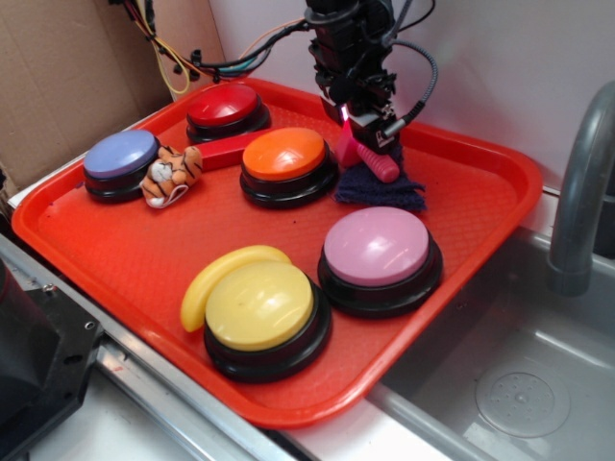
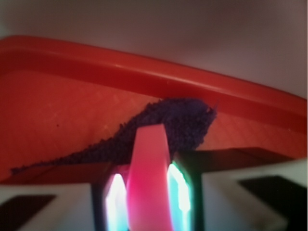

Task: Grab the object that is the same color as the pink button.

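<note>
- One end effector (image 1: 357, 130) at the tray's far side, clamped on the one pink toy bolt (image 1: 370, 156), fingers (image 2: 179, 192) pressed to both flanks.
- Bolt tilted, over one dark blue cloth (image 1: 382, 184).
- Five dome buttons on one red tray (image 1: 96, 254): pink button (image 1: 377, 246), orange (image 1: 284, 154), red (image 1: 223, 104), yellow (image 1: 259, 303), blue (image 1: 120, 154).
- One toy tiger (image 1: 171, 175), one yellow banana (image 1: 223, 274).
</note>
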`<state>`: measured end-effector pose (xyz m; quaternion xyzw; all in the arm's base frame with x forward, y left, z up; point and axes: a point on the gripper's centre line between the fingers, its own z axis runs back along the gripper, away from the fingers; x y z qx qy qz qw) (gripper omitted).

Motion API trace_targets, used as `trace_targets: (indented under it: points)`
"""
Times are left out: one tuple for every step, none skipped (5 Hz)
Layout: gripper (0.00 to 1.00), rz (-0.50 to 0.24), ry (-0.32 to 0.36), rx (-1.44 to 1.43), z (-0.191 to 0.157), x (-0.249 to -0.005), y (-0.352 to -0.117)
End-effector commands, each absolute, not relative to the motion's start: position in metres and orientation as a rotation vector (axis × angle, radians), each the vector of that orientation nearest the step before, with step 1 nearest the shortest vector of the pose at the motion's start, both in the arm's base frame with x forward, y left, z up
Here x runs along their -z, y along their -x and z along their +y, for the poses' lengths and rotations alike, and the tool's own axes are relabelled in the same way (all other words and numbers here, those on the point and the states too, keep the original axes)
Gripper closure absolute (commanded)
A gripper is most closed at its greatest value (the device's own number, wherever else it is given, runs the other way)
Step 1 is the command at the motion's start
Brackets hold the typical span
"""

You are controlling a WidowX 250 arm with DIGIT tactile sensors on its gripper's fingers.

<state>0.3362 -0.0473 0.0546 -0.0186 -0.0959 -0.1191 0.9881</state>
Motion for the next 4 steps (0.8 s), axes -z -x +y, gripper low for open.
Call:
trace_targets:
  points:
    - [1.0,-0.205,0.069,0.155,-0.04,-0.11,-0.325]
    - [1.0,-0.227,0.073,0.094,-0.03,-0.145,-0.3]
    - [1.0,-0.192,0.065,0.018,-0.014,-0.171,-0.272]
    - [1.0,-0.123,0.061,-0.073,0.003,-0.176,-0.245]
